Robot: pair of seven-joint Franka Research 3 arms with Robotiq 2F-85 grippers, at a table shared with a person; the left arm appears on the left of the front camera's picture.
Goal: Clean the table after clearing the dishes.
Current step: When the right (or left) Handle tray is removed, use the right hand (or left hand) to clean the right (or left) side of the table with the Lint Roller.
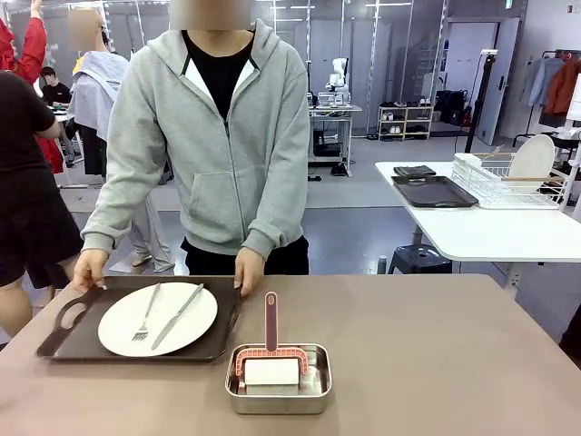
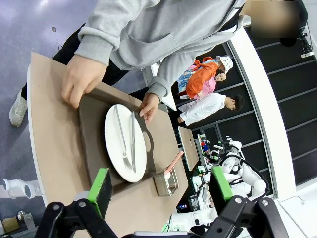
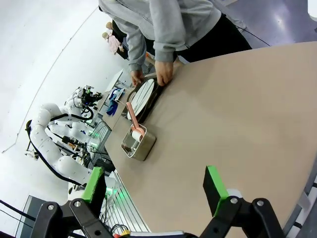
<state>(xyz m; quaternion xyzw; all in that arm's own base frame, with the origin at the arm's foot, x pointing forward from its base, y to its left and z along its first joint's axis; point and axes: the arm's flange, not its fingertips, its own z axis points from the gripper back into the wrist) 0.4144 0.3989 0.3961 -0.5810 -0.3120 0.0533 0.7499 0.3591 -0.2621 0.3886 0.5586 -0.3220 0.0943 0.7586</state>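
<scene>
Desk [image 1: 436,363]: tray [image 1: 64,341] with plate [image 1: 159,318] and cutlery, left of pan [image 1: 278,381], gripped by a person's hands [image 1: 248,270]. Left tool [image 2: 161,187], right tool [image 3: 154,184]: both wide open, empty. Risk: reaching early may strike the hands.

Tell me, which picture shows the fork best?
The front view. The fork lies plainly on the white plate, tines toward the camera, beside the knife. The left wrist view shows it larger but turned. In the right wrist view the plate is far and nearly edge-on, so the fork can't be made out.
</scene>
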